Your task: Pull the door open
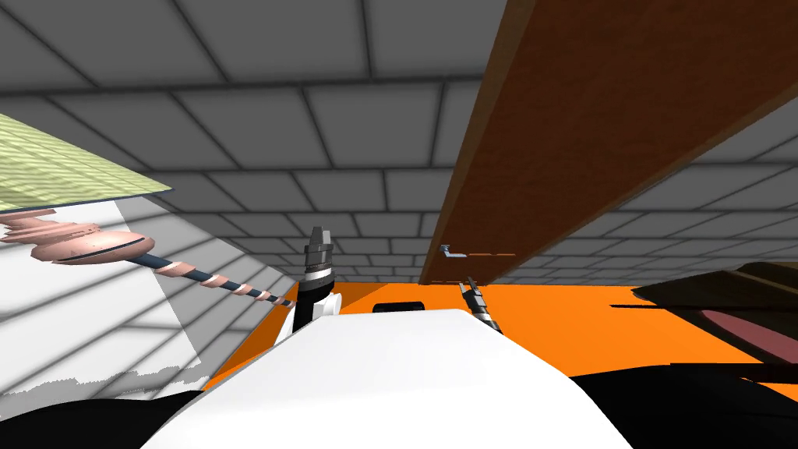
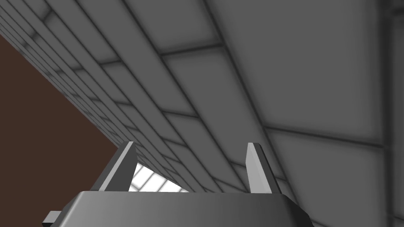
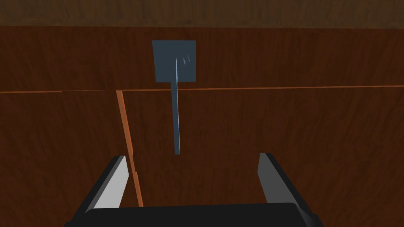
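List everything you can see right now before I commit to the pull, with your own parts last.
Door: one, brown wood grain, front right.
Door handle: one, grey-blue lever on a square plate, on the door, ahead of the gap between the right tool's fingers, not gripped.
Wall: one, grey tiles, ahead and left of the door.
Floor: orange, below the door.
Pink rounded object: one, on a dark striped rod, far left.
Yellow-green panel: one, above the pink object.
Dark object: one, with a pink patch, far right; cannot identify.
Left tool: one, light grey fingers, open, facing the wall.
Right tool: one, light grey fingers, open, facing the door handle.
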`<state>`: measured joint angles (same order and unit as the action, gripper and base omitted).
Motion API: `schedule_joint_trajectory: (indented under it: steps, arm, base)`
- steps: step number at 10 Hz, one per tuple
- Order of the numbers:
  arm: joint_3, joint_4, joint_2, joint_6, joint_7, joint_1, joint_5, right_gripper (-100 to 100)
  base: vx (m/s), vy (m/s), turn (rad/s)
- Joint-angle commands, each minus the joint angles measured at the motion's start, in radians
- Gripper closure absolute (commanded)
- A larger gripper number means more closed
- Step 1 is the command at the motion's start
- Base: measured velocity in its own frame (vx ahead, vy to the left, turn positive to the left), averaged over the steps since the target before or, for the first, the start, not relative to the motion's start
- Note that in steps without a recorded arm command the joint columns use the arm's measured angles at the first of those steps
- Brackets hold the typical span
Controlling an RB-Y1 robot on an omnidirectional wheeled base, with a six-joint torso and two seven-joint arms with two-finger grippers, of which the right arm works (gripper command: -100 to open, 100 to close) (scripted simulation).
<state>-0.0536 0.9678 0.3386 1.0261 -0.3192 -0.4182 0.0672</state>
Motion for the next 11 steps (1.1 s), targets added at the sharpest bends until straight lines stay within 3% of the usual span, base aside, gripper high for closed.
schedule_joint_trajectory:
  steps: [1,4,5,11]
  arm:
    - [0.001,-0.04,0.008,0.022,-0.012,0.005,-0.001,-100]
    - [0.001,-0.112,0.027,0.06,-0.037,0.01,-0.003,-100]
    - [0.001,-0.102,0.025,0.055,-0.032,0.011,-0.002,-100]
    - [-0.016,-0.129,0.011,-0.01,-0.013,0.093,0.007,-100]
  base:
    - [0.073,-0.045,0.129]
    - [0.067,-0.059,0.121]
    - [0.034,-0.034,0.031]
    - [0.178,-0.041,0.051]
